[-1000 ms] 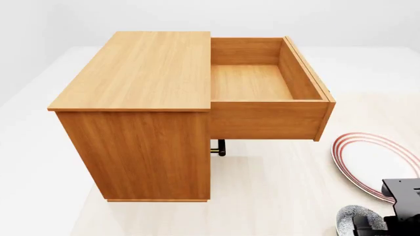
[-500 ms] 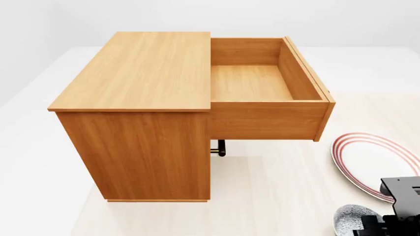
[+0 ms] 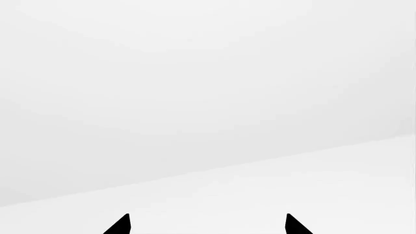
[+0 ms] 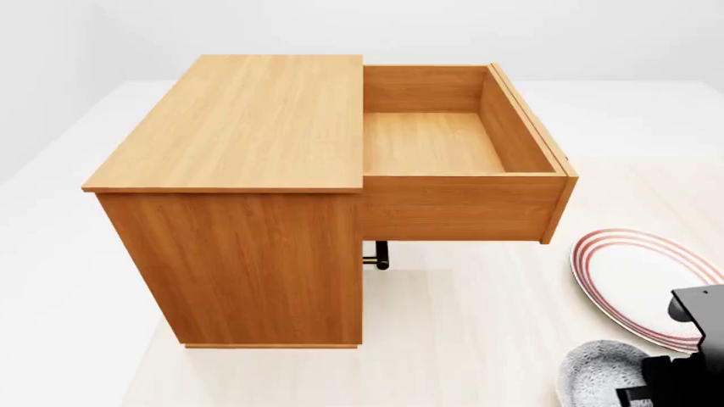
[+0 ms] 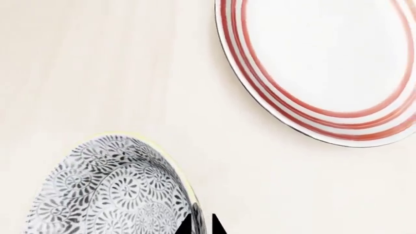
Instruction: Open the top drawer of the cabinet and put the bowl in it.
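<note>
between nearly closed right gripper (image 5: 200, 225) tips, bowl (image 5: 110, 190) rim pinched, beside plate (image 5: 325, 68)

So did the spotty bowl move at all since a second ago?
Yes. In the head view the bowl now shows higher and a bit further left, nearer the plate, which stayed put. The right gripper pinches its rim.

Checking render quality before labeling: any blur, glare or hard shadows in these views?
Head view: sharp, flat lighting, only a soft shadow under the top drawer. Right wrist view: crisp, no glare on the bowl or plate. Left wrist view: featureless white, only the left gripper tips show.
</note>
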Robot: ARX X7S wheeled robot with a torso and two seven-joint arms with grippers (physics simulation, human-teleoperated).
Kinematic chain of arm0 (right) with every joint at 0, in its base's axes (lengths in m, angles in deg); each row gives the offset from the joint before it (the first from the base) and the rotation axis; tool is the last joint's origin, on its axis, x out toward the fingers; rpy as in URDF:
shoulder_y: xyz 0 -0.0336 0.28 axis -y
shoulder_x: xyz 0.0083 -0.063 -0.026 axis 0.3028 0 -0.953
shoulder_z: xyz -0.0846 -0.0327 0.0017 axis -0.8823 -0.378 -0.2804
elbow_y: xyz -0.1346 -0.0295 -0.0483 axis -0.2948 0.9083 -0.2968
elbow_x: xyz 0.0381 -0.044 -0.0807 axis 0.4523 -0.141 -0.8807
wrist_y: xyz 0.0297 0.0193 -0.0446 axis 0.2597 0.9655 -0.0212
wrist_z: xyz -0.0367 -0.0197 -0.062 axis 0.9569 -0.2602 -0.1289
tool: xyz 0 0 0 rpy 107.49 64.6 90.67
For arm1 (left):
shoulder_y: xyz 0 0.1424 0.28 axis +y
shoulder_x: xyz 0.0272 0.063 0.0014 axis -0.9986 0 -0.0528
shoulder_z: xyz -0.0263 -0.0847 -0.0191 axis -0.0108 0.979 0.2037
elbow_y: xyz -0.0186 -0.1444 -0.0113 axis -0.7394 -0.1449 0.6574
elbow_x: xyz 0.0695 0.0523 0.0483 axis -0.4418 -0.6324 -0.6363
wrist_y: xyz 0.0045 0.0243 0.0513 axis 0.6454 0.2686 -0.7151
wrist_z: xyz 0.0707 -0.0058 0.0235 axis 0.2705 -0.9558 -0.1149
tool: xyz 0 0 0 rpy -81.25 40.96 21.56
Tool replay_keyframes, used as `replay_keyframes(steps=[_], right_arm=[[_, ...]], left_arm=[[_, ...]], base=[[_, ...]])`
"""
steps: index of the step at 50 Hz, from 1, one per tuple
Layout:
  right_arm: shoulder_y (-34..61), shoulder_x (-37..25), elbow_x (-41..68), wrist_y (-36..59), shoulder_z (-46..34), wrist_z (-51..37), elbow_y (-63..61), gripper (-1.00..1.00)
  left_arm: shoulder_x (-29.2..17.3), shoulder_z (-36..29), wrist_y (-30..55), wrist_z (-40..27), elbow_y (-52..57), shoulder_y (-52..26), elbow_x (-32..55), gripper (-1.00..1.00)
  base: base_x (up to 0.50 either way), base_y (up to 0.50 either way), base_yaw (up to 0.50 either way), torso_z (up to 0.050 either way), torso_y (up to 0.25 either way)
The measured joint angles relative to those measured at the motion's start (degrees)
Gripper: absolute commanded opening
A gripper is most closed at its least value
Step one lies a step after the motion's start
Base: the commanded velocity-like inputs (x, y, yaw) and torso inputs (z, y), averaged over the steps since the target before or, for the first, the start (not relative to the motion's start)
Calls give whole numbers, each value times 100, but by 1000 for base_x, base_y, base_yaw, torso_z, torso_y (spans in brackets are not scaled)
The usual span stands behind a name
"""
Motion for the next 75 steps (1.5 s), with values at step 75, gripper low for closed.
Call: replay_keyframes(steps=[75], right_arm=[[5943,2751,-2235,2489,338,-1756,1616,-100]], left_arm=[[-18,35,-88,169,0,55,-5,100]], base=[[0,0,0,0,0]])
